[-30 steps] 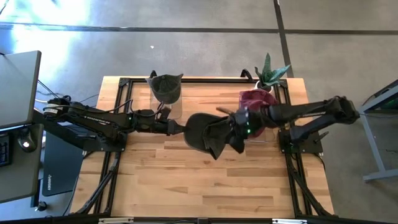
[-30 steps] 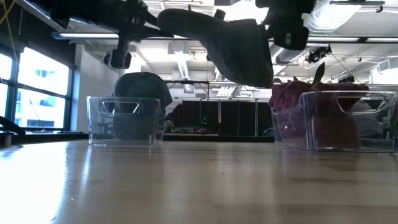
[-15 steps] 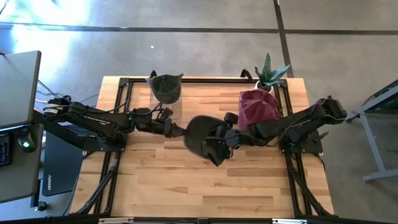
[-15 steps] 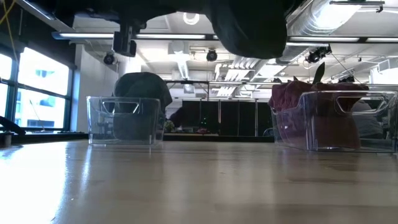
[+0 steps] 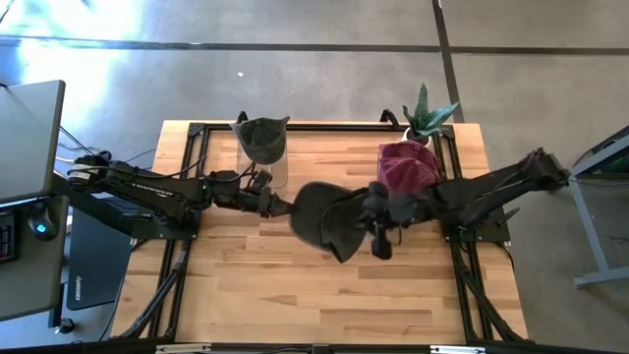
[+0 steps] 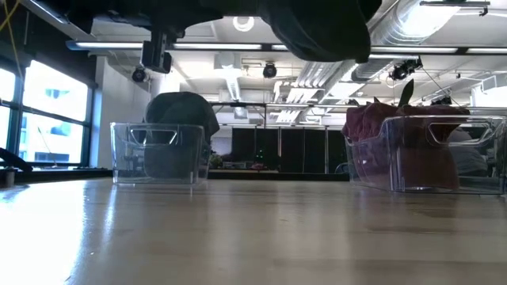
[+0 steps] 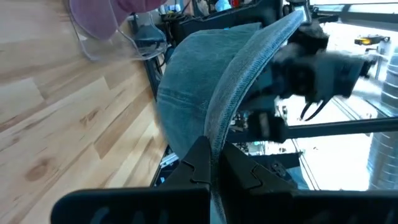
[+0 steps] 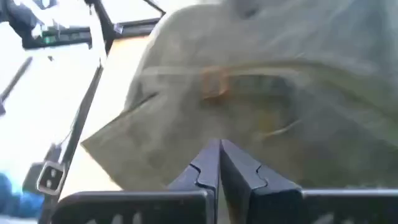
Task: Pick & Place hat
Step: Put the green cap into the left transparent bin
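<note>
A dark denim hat [image 5: 324,216] hangs in the air over the middle of the table. Only its underside [image 6: 321,32] shows, at the top of the low view. My left gripper [image 5: 283,205] reaches in from the table's left and is shut on the hat's left edge. My right gripper [image 5: 379,234] comes from the table's right and is shut. It sits just off the hat's right side, with the hat's cloth [image 8: 249,93] filling its wrist view. My left gripper pinches the hat's stitched brim edge [image 7: 219,134] between its two fingers, coming level from the table's left, with the edge running back between them. The hat is lifted clear of the table and stretches away from the fingers. My right gripper: whether its shut fingertips [image 8: 217,155] touch the cloth, I cannot tell.
A clear bin with a dark hat [image 5: 263,146] [image 6: 154,150] stands at the far left. A clear bin of maroon cloth [image 5: 408,167] [image 6: 424,154] stands at the far right, with a potted plant [image 5: 428,116] behind it. Bare wood [image 5: 314,295] lies toward the near edge.
My right gripper pushed left into the hat, then drew back toward the table's right and turned toward the near edge. The hat's hanging part, which drooped low in the low view, has risen toward the top of that view.
</note>
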### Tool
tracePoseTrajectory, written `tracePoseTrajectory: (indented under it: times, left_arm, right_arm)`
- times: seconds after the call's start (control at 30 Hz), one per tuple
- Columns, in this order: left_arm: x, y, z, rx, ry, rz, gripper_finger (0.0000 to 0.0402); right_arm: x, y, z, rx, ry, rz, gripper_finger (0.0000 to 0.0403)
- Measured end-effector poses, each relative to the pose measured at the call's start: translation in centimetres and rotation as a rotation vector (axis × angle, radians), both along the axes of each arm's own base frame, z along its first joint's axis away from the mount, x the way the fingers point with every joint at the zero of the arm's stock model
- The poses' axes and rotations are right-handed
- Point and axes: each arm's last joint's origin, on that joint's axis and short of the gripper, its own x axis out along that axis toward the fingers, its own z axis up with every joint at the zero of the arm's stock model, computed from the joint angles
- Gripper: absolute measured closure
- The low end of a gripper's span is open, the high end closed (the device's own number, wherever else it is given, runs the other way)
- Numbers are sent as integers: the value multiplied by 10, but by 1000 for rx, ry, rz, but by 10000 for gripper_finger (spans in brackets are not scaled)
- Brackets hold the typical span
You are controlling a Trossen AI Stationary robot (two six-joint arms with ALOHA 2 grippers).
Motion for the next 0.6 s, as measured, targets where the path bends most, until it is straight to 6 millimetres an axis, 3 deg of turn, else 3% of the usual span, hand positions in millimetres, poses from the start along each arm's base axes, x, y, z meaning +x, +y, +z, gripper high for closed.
tracePoseTrajectory:
  times: [0.33,0.5,0.6]
  left_arm:
    - [-1,0,2,-25,-9,11,402]
    - [-3,1,4,-46,-16,16,402]
    - [-3,1,4,-51,-19,17,402]
  right_arm:
    - [20,30,-37,-151,113,96,395]
    - [12,20,-20,-144,51,82,395]
    - [0,12,-3,-97,-3,118,374]
